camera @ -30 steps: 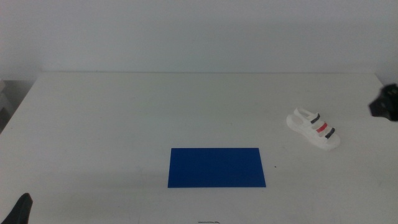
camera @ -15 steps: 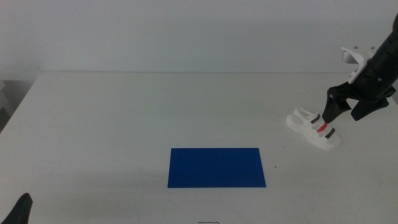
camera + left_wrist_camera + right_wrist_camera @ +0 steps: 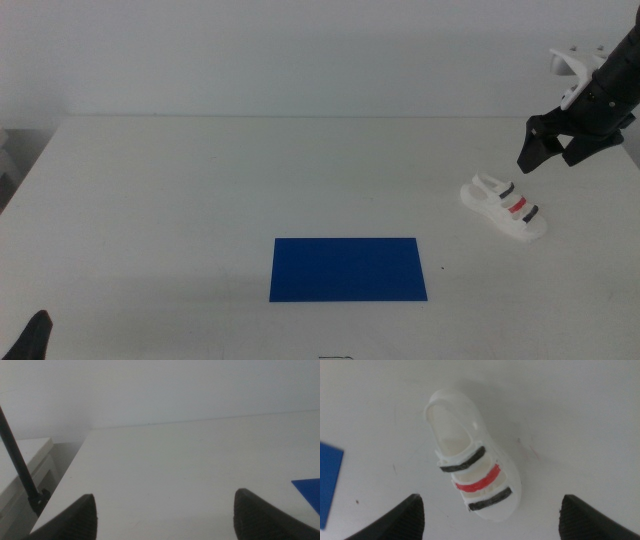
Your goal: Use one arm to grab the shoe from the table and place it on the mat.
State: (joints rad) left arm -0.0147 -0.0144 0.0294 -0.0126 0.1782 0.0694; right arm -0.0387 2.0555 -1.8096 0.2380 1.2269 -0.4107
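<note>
The small white shoe (image 3: 505, 207) with two dark straps and a red one between them lies on the white table (image 3: 200, 190) at the right. The right wrist view shows it (image 3: 472, 477) from above, between the spread jaws. My right gripper (image 3: 550, 152) is open and hovers above and just behind the shoe, apart from it. The dark-blue mat (image 3: 348, 268) lies flat at the front middle, with nothing on it; its corner shows in the right wrist view (image 3: 329, 480) and the left wrist view (image 3: 309, 490). My left gripper (image 3: 165, 510) waits open at the table's front left corner.
The table's left edge drops off beside a pale cabinet (image 3: 22, 472). A thin black rod (image 3: 17, 462) stands at that side. A plain white wall rises behind the table.
My right arm came in from the right edge to over the shoe, then lifted slightly up and back. The shoe and mat have not moved.
</note>
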